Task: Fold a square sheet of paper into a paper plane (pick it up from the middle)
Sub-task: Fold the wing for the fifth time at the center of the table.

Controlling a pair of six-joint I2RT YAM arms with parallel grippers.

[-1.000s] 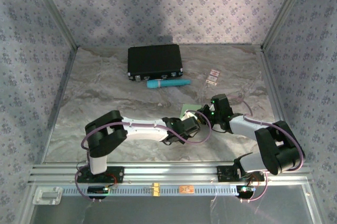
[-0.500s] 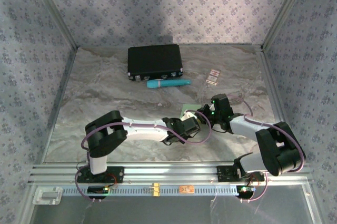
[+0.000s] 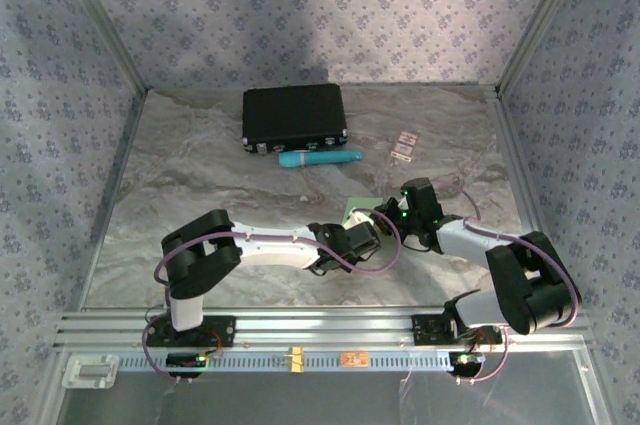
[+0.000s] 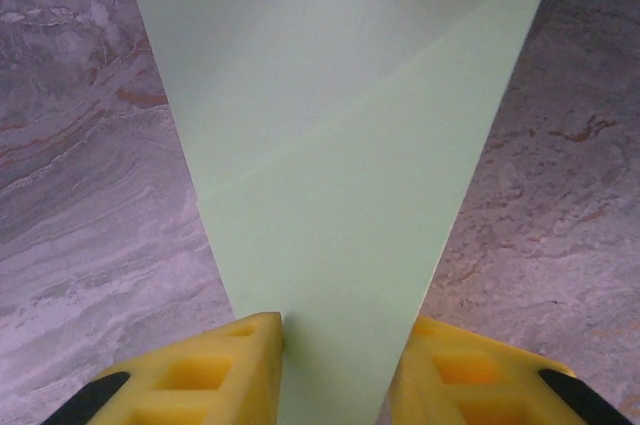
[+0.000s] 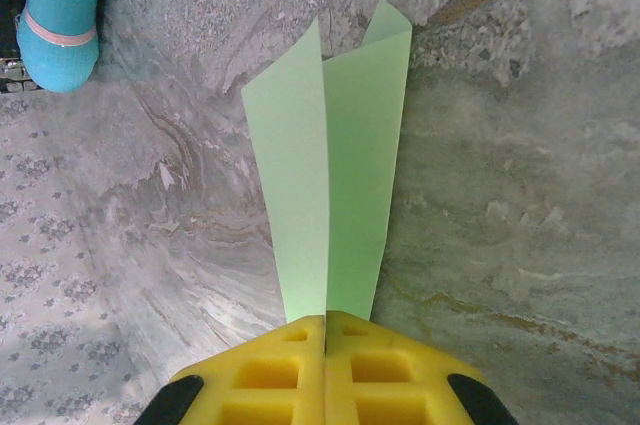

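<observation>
The pale green sheet of paper (image 3: pixel 355 211) lies low over the table between my two grippers, folded into a long tapering shape. In the left wrist view the paper (image 4: pixel 340 145) shows a diagonal fold and narrows toward my left gripper (image 4: pixel 348 345), whose yellow fingers stand apart with the narrow end flat between them. My right gripper (image 5: pixel 325 320) is shut on the other end of the paper (image 5: pixel 330 175), pinching it at a centre crease with two flaps spreading away. Seen from above, the left gripper (image 3: pixel 370 230) and the right gripper (image 3: pixel 386 211) nearly meet.
A black case (image 3: pixel 294 117) sits at the back of the marble table, with a teal tube (image 3: pixel 320 158) lying just in front of it. The teal tube (image 5: pixel 60 15) also appears at the upper left of the right wrist view. Two small cards (image 3: pixel 404 145) lie to the back right.
</observation>
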